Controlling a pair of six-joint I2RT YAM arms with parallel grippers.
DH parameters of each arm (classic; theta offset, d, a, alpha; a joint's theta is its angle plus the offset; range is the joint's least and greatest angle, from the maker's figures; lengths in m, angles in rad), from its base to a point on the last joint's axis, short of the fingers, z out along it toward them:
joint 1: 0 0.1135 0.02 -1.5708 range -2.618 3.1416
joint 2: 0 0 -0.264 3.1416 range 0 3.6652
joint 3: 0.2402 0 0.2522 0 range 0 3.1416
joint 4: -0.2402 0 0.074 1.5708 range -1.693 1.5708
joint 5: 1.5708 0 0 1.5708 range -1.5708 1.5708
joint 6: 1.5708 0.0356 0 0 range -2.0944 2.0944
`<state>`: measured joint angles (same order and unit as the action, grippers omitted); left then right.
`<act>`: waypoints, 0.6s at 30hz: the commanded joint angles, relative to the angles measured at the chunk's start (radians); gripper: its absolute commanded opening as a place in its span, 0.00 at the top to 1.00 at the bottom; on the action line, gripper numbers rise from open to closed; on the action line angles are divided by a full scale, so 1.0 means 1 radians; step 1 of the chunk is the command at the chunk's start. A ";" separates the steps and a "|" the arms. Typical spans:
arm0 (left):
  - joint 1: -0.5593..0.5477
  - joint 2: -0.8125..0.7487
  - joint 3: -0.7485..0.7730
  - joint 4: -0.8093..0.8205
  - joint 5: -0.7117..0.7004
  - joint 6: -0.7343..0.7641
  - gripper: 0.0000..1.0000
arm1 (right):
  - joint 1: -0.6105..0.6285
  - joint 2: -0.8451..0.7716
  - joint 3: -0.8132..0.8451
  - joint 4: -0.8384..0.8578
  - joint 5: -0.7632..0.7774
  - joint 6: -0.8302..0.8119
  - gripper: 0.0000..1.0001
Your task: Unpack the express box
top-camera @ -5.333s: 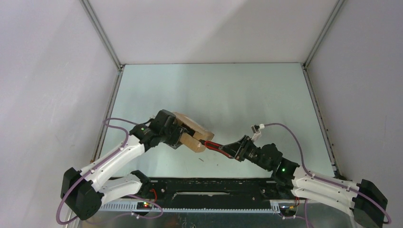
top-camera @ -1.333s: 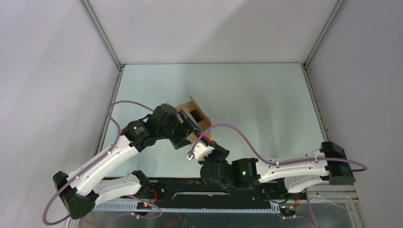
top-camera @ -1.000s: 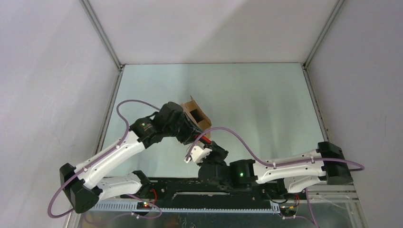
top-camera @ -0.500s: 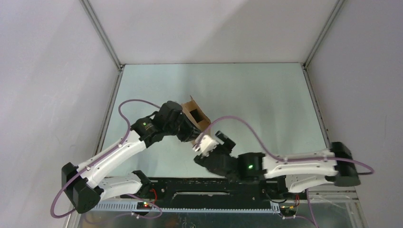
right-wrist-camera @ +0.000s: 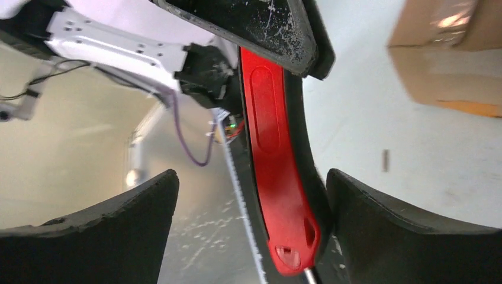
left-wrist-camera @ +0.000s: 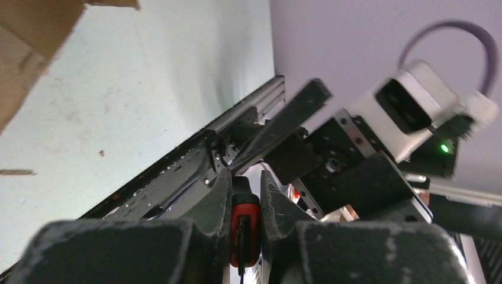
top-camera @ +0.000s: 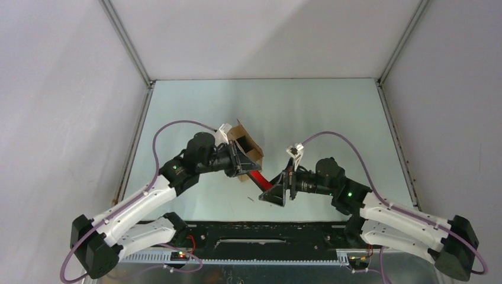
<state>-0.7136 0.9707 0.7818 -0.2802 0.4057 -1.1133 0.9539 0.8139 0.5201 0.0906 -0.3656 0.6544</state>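
The express box [top-camera: 244,144] stands on the table with its flaps up and a dark opening showing, just behind my left gripper [top-camera: 241,167]. Its brown cardboard fills the top left corner [left-wrist-camera: 26,41] of the left wrist view and the top right [right-wrist-camera: 450,53] of the right wrist view. The left gripper [left-wrist-camera: 244,195] is shut on a red-and-black utility knife [left-wrist-camera: 244,228], which pokes out toward the right arm [top-camera: 260,179]. My right gripper [top-camera: 276,189] is open, its jaws wide around the knife's free end [right-wrist-camera: 275,177] without clamping it.
A small dark sliver [top-camera: 251,199] lies on the table below the knife. The black base rail [top-camera: 254,228] runs along the near edge. Grey enclosure walls close in the left [top-camera: 71,118], back and right sides.
The right gripper has opened and let go of the knife. The left gripper has shut on the knife's other end and holds it alone.
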 commanded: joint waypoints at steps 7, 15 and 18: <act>-0.013 -0.091 -0.121 0.414 0.109 -0.029 1.00 | -0.008 0.200 -0.159 0.790 -0.245 0.507 0.15; -0.015 -0.086 -0.151 0.466 0.109 -0.050 1.00 | -0.002 0.368 -0.289 1.193 -0.125 0.759 0.45; -0.016 -0.084 -0.160 0.481 0.118 -0.056 1.00 | -0.007 0.384 -0.301 1.205 -0.101 0.758 0.47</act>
<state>-0.7227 0.9001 0.6407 0.0795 0.5018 -1.1290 0.9493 1.1805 0.2241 1.1076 -0.5297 1.3365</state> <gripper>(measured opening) 0.169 0.539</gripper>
